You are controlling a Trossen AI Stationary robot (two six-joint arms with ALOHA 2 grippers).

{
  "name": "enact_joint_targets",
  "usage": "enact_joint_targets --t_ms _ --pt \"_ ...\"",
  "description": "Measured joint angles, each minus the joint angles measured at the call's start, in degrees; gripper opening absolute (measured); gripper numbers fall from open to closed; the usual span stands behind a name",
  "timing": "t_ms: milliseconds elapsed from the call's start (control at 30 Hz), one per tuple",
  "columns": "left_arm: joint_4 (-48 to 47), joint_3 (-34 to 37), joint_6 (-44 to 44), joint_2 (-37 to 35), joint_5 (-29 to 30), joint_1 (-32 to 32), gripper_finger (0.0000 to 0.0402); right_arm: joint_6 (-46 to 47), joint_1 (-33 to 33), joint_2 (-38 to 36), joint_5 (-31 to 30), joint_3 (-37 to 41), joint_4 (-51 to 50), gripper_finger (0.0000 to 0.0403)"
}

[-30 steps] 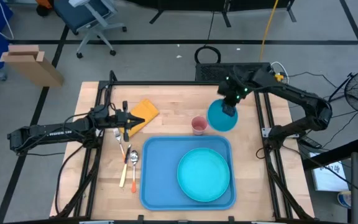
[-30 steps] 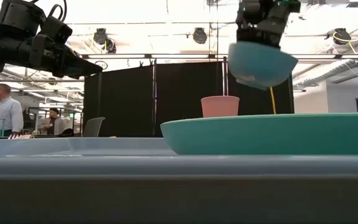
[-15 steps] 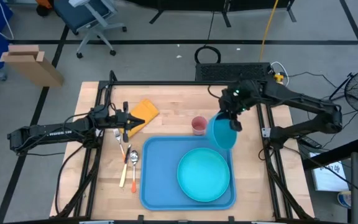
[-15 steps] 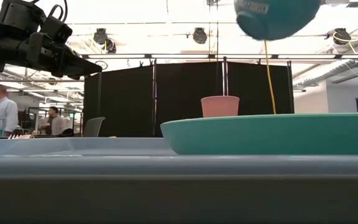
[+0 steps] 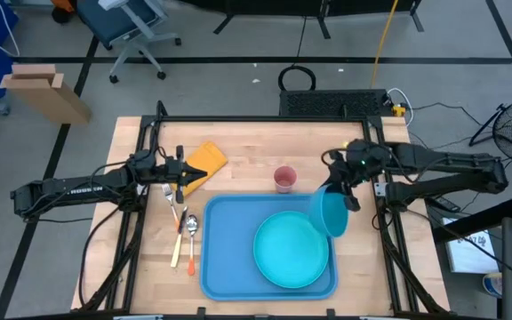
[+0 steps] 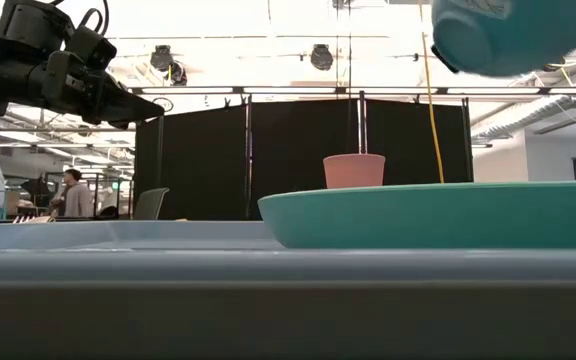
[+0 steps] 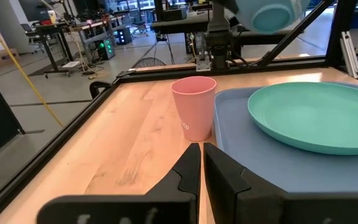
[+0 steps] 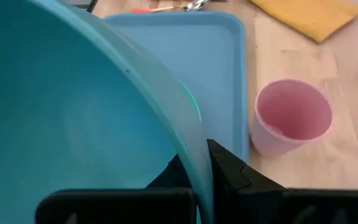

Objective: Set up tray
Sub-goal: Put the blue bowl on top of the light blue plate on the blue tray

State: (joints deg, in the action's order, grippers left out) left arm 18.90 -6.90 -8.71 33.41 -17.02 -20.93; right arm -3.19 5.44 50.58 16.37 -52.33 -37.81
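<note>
Bowl [image 5: 332,212] tilted over tray [image 5: 225,258] corner, rim pinched in right wrist view

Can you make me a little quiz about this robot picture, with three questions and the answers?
1. True or false: the turquoise plate lies on the blue tray.
2. What does the right gripper hold? A) the pink cup B) a blue bowl C) the spoon
3. Fill in: the pink cup stands on the wooden ____, not on the tray.

Key
1. True.
2. B. Its jaws clamp the rim of the blue bowl, tilted in the air over the tray's right edge. The left gripper waits by the yellow cloth, jaws shut.
3. Table, just beyond the tray's far rim.
</note>
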Motion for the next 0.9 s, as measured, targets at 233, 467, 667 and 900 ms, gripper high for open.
enact_joint_targets --t_ms 233,467,667,900 --pt "0.1 0.0 0.0 0.0 0.0 0.0 0.0024 1.9 -2.8 -4.1 0.2 10.0 9.5 0.0003" --pt "0.1 0.0 0.3 0.0 0.0 0.0 0.0024 8.2 -7.0 -2.1 0.0 11.4 19.1 0.0003" --pt "0.1 0.0 1.0 0.0 0.0 0.0 0.0024 14.4 -12.1 6.1 -2.9 9.8 24.2 0.0003" --pt "0.1 0.0 1.5 0.0 -1.1 0.0 0.0024 17.1 -16.3 20.2 -6.8 -4.6 9.9 0.0003"
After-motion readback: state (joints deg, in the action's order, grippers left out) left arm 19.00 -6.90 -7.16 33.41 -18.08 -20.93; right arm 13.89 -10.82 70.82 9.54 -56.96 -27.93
